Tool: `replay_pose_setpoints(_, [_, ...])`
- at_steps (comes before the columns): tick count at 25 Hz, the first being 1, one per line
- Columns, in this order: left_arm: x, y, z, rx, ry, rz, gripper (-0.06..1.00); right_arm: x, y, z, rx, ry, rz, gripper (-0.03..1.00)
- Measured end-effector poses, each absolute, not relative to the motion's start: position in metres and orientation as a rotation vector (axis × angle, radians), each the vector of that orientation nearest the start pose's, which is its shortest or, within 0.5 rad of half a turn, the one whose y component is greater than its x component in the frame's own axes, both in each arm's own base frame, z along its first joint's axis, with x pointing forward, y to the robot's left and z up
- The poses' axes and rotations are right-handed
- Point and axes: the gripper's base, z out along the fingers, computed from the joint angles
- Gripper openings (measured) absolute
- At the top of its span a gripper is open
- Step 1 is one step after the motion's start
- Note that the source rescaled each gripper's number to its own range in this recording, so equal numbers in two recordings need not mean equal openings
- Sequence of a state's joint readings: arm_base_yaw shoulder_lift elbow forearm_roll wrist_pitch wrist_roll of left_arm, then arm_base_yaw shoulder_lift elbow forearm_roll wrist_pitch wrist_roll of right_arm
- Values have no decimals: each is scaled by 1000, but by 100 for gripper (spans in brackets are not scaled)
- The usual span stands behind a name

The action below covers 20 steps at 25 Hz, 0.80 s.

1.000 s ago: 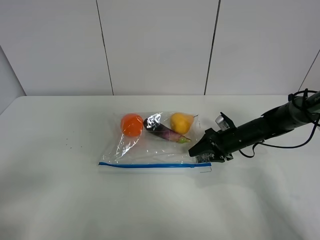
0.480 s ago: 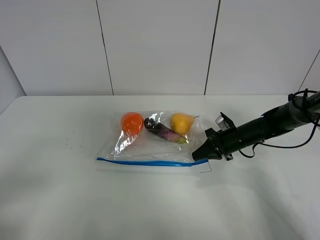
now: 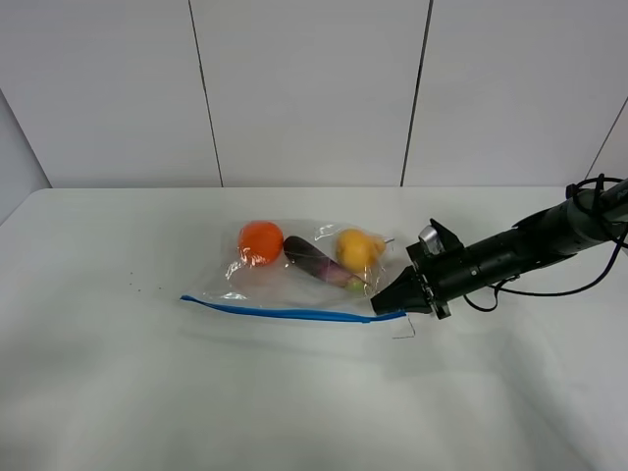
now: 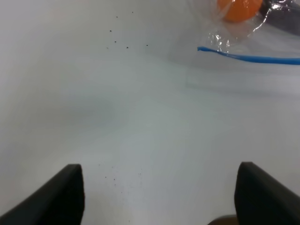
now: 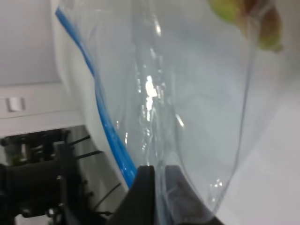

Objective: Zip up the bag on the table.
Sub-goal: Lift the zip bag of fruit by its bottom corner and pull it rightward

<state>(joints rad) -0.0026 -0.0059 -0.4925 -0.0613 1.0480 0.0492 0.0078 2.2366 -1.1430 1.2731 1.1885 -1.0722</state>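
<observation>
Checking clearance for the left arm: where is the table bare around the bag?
Bare table left of the bag, all along the front before the zipper, and behind the bag up to the wall. Crowded only at the bag's right end, where the right gripper pinches it.

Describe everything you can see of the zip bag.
The bag is clear, crinkly plastic with a blue zipper strip along its near edge. It lies on the white table, and the right gripper pinches its right corner by the zipper. Through the plastic show an orange round toy, a purple eggplant and a yellow fruit. Whether the zipper is sealed cannot be told.
</observation>
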Motion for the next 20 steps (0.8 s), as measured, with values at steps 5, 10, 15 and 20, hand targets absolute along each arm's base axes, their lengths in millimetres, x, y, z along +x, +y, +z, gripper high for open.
replay_pose_setpoints(5, [-5,-5,276,55,2031,-44,95,358,85,83,-122,2603,1661,0])
replay_pose_setpoints(10, [-5,-5,276,55,2031,-44,95,363,87,87,20,2550,1713,0])
replay_pose_setpoints(15, [-5,-5,276,55,2031,-44,95,365,87,88,85,2549,1733,0])
replay_pose_setpoints(20, [-5,-5,276,55,2031,-44,95,365,87,88,92,2551,1735,0])
